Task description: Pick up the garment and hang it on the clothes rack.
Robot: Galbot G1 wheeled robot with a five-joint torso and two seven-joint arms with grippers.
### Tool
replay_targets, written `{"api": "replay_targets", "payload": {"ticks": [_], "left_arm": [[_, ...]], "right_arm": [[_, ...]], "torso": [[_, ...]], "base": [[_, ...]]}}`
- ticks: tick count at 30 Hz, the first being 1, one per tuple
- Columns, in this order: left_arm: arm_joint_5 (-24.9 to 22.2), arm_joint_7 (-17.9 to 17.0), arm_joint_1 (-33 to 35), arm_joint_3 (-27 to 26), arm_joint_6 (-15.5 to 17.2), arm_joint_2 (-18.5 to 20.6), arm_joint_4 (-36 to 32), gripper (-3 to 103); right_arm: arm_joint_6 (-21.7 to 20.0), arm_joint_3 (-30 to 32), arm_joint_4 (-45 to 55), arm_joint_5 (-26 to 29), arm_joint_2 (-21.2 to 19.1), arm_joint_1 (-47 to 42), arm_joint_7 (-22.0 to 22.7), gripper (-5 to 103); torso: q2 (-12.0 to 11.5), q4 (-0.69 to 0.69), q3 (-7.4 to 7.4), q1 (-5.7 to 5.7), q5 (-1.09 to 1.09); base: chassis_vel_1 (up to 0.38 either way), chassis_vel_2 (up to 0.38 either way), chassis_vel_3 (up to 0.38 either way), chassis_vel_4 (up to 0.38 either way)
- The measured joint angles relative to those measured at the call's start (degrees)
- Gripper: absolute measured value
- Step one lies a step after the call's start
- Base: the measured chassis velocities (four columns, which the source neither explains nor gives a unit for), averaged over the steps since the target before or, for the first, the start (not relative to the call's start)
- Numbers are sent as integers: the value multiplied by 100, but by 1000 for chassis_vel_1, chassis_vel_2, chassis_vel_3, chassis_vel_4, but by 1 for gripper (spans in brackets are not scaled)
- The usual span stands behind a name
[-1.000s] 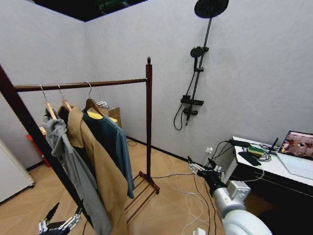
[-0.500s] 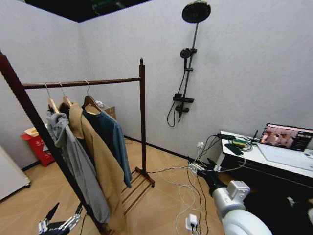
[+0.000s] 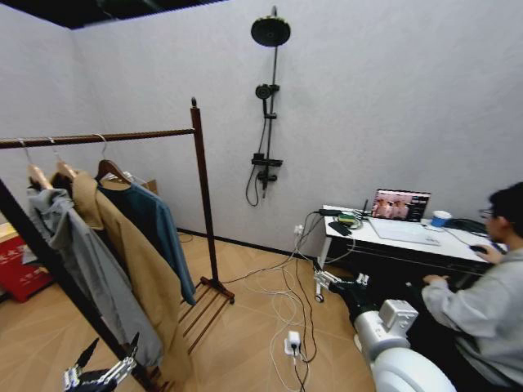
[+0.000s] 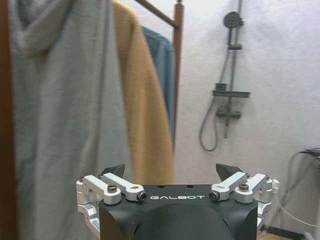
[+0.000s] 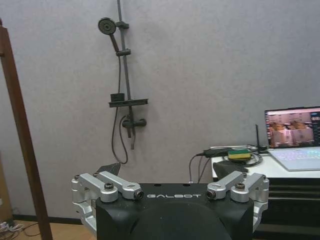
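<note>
The clothes rack (image 3: 201,196) is dark reddish, smooth polished wood. Beside the left gripper (image 4: 170,175), whose body is matt black with bright metal links, the garment (image 3: 155,229) hangs as soft matt teal cloth on a wooden hanger.

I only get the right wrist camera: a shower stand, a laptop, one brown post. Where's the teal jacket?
Observer: The teal jacket hangs on a hanger from the rack, nearest its far post.
Operator: Is it alone there?
Observer: No. A tan coat hangs beside it, then a grey hooded jacket.
Operator: And the other pincer?
Observer: The left pincer is open and holds nothing, low down near the grey hooded jacket.
</note>
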Motion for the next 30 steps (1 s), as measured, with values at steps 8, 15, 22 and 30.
{"api": "replay_targets", "payload": {"ticks": [8, 15, 22, 30], "left_arm": [[0, 1, 0, 0, 0, 0, 0, 100], [0, 1, 0, 0, 0, 0, 0, 100], [0, 0, 0, 0, 0, 0, 0, 100], [0, 0, 0, 0, 0, 0, 0, 100]], "right_arm": [[10, -67, -2, 0, -2, 56, -44, 100], [17, -117, -85, 1, -13, 119, -57, 100], [33, -213, -155, 1, 38, 167, -70, 100], [41, -263, -212, 1, 39, 258, -70, 100]], "torso": [[0, 0, 0, 0, 1], [0, -1, 0, 0, 1], [0, 2, 0, 0, -1], [0, 1, 0, 0, 0]], "base": [[-1, -237, -239, -8], [25, -213, -217, 8], [103, -119, -115, 110], [118, -119, -125, 112]]}}
